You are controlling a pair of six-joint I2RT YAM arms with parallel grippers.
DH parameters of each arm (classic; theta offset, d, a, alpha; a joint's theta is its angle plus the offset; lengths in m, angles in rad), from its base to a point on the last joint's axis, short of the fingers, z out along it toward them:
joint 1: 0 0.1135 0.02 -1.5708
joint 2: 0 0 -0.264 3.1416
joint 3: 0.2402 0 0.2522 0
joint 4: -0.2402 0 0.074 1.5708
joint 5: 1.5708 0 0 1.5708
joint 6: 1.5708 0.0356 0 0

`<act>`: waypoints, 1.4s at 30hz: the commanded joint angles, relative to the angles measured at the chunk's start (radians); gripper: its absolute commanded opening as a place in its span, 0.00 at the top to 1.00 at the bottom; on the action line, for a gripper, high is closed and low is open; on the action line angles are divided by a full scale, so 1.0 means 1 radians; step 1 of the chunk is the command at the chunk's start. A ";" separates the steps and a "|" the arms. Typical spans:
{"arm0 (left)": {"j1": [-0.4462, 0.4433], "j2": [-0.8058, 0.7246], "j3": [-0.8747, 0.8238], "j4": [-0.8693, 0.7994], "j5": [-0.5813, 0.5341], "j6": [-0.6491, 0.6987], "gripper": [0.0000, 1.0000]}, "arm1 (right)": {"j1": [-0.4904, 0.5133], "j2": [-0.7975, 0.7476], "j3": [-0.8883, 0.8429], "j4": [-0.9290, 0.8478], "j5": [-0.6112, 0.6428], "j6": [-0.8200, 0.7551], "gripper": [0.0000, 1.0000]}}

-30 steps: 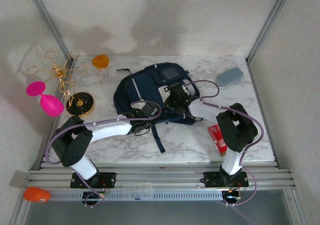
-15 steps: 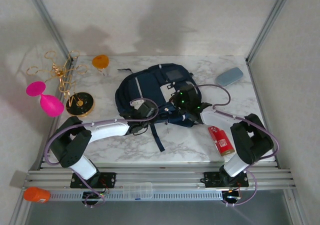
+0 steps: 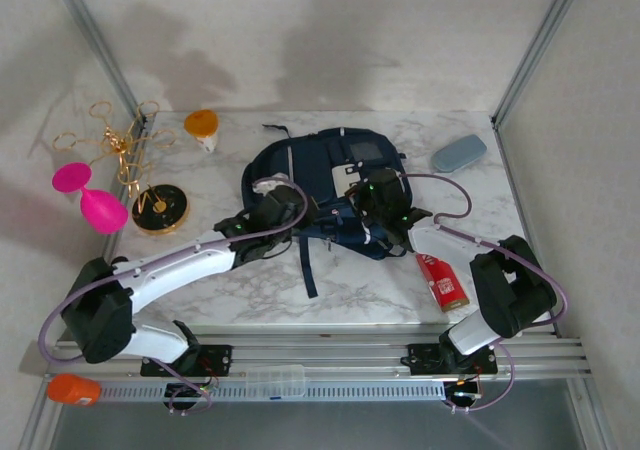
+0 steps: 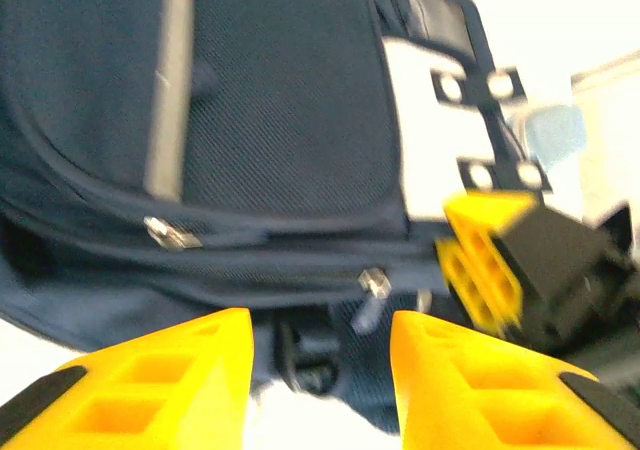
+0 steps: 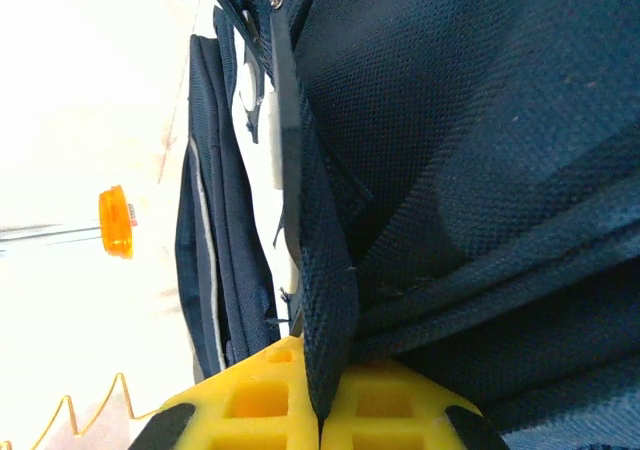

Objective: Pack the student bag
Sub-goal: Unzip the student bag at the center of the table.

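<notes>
The student bag, navy with white trim, lies at the middle of the marble table. My right gripper is at the bag's near right side. In the right wrist view its yellow fingers are shut on the navy fabric edge of the bag's opening. My left gripper is at the bag's near left edge. Its jaws stand open in front of the bag, and a zipper pull and a buckle lie beyond the gap. The right gripper's yellow fingers show in the left wrist view.
A red box lies near the right arm, a grey-blue case at the back right. An orange round item, a black and gold disc, a gold wire stand and a pink object sit along the left.
The right gripper has shut on the fabric edge of the bag's opening. The bag has shifted right and toward the back, and the left arm has stretched forward with it.
</notes>
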 commanded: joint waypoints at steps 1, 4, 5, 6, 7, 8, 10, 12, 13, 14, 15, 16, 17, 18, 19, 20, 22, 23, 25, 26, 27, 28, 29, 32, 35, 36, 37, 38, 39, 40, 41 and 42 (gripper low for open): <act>-0.071 0.120 0.130 -0.173 -0.010 -0.074 0.62 | 0.004 -0.069 0.018 0.151 0.003 0.039 1.00; -0.121 0.241 0.265 -0.252 -0.036 -0.060 0.62 | 0.004 -0.083 0.009 0.150 0.004 0.045 1.00; -0.130 0.282 0.309 -0.276 -0.046 -0.062 0.62 | 0.004 -0.086 0.008 0.149 0.003 0.047 1.00; -0.134 0.316 0.336 -0.286 -0.049 -0.063 0.62 | 0.004 -0.088 0.005 0.153 0.007 0.049 1.00; -0.134 0.342 0.352 -0.291 -0.050 -0.067 0.62 | 0.004 -0.088 0.005 0.154 0.006 0.053 1.00; -0.134 0.366 0.366 -0.296 -0.060 -0.076 0.62 | 0.004 -0.086 0.003 0.158 0.000 0.057 1.00; -0.131 0.400 0.384 -0.309 -0.094 -0.090 0.63 | 0.002 -0.082 0.003 0.157 -0.001 0.066 1.00; -0.125 0.421 0.383 -0.300 -0.120 -0.101 0.63 | 0.002 -0.078 0.002 0.166 -0.009 0.076 1.00; -0.120 0.427 0.377 -0.279 -0.117 -0.100 0.63 | 0.002 -0.076 0.002 0.171 -0.012 0.079 1.00; -0.111 0.437 0.369 -0.257 -0.100 -0.106 0.64 | 0.002 -0.075 0.002 0.176 -0.014 0.082 1.00; -0.103 0.445 0.367 -0.239 -0.096 -0.104 0.64 | 0.002 -0.075 0.002 0.180 -0.014 0.083 1.00; -0.099 0.452 0.368 -0.234 -0.115 -0.106 0.65 | 0.002 -0.077 0.002 0.180 -0.012 0.084 1.00; -0.093 0.456 0.365 -0.233 -0.140 -0.112 0.66 | 0.002 -0.078 0.002 0.179 -0.009 0.087 1.00; -0.088 0.455 0.354 -0.222 -0.150 -0.112 0.67 | 0.001 -0.079 0.002 0.180 -0.006 0.090 1.00; -0.082 0.452 0.343 -0.209 -0.160 -0.112 0.68 | 0.002 -0.079 0.003 0.183 -0.007 0.088 1.00; -0.075 0.447 0.328 -0.200 -0.179 -0.116 0.69 | 0.001 -0.079 0.006 0.182 -0.006 0.083 1.00; -0.060 0.433 0.300 -0.184 -0.179 -0.108 0.73 | 0.001 -0.078 0.012 0.177 -0.003 0.078 1.00; -0.054 0.415 0.280 -0.164 -0.170 -0.096 0.75 | 0.001 -0.077 0.012 0.174 -0.004 0.076 1.00; -0.052 0.370 0.241 -0.127 -0.169 -0.068 0.78 | 0.001 -0.076 0.012 0.172 -0.002 0.073 1.00; -0.051 0.345 0.223 -0.114 -0.168 -0.055 0.79 | 0.001 -0.077 0.012 0.175 0.002 0.071 1.00; -0.049 0.327 0.212 -0.110 -0.161 -0.045 0.79 | 0.001 -0.077 0.014 0.178 0.001 0.066 1.00; -0.045 0.311 0.207 -0.109 -0.146 -0.029 0.79 | 0.001 -0.076 0.017 0.177 0.003 0.064 1.00; -0.042 0.305 0.211 -0.118 -0.129 -0.010 0.79 | 0.001 -0.074 0.021 0.174 0.002 0.064 1.00; -0.045 0.324 0.249 -0.129 -0.107 0.058 0.76 | 0.001 -0.067 0.025 0.178 0.001 0.061 1.00; -0.045 0.369 0.296 -0.149 -0.108 0.105 0.72 | 0.001 -0.061 0.022 0.182 -0.006 0.067 1.00; -0.045 0.382 0.303 -0.149 -0.115 0.114 0.72 | 0.001 -0.059 0.020 0.183 -0.009 0.068 1.00; -0.044 0.397 0.313 -0.150 -0.119 0.122 0.71 | 0.001 -0.059 0.020 0.184 -0.008 0.070 1.00; -0.045 0.416 0.328 -0.155 -0.114 0.137 0.71 | 0.001 -0.059 0.020 0.183 -0.009 0.070 1.00; -0.045 0.431 0.343 -0.163 -0.115 0.146 0.71 | 0.002 -0.059 0.020 0.184 -0.009 0.070 1.00; -0.045 0.446 0.357 -0.170 -0.121 0.149 0.70 | 0.002 -0.060 0.020 0.186 -0.008 0.070 1.00; -0.045 0.454 0.363 -0.164 -0.119 0.154 0.70 | 0.003 -0.061 0.020 0.185 -0.006 0.070 1.00; -0.045 0.458 0.364 -0.149 -0.111 0.160 0.69 | 0.003 -0.060 0.019 0.185 -0.004 0.071 1.00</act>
